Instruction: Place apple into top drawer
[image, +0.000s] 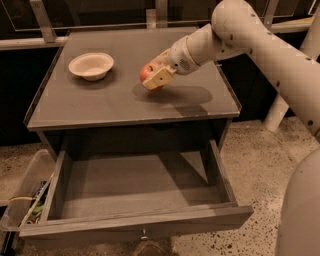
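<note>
Standing pulled out at the near edge of the scene, the top drawer (200, 218) shows its flat front panel, with a small metal knob (144, 233) at the middle and the grey-brown inner floor open to view. Just beside its left wall sits a clear bin (19, 196) holding a jumble of small items too indistinct to name. A pale speckled floor (250, 150) spreads to the right of the drawer.

Above and behind the drawer is the table (110, 107), its dark flat top reaching to the far side. The apple (148, 73), red with a yellowish patch, is over the middle of the table, a little right of centre and well apart from the drawer below. The claw (154, 79) comes in from the right and pinches the apple, one cream finger lying across its near lower side. The apple is held a little above the table top; a shadow lies on the surface just right of it. The pale arm (250, 35) runs up and away to the far right.

A shallow cream bowl (91, 65) rests on the far left part of the table, well apart from the apple. Beyond the table a metal rail (45, 22) crosses a dark background.
</note>
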